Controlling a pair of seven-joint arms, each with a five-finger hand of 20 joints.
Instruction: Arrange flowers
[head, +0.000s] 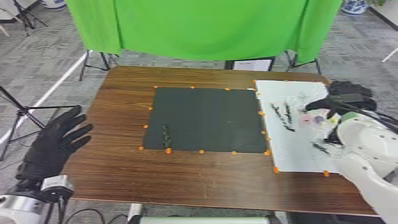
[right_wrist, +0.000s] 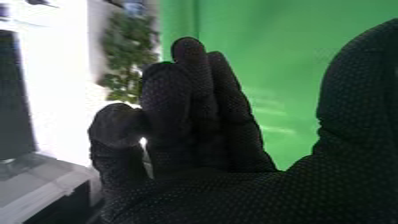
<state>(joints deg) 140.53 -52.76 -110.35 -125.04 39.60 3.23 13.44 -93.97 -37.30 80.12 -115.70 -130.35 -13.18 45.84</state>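
Here we go, and on the left the danger is the green sprig (head: 166, 136), lying alone on the dark mat (head: 209, 120) near its near left corner: one brush from a sleeve or a later stem could swing it out of line. Across to the white sheet (head: 298, 160), where the dark stems (head: 288, 115) lie close together, so a pinch meant for one might well drag its neighbour along. Farther right, the pink flowers (head: 318, 120) sit right by the glove and forearm, and a low sweep could crush petals or scatter them!

To the poses: the left hand (head: 58, 140) is open at the table's left edge, palm up on end, fingers spread and pointing far. Over on the right, the white arm (head: 364, 137) comes in from the near side, its right hand (head: 345, 95) at the sheet's far right, fingers partly curled, thumb well apart, partly open and gripping nothing
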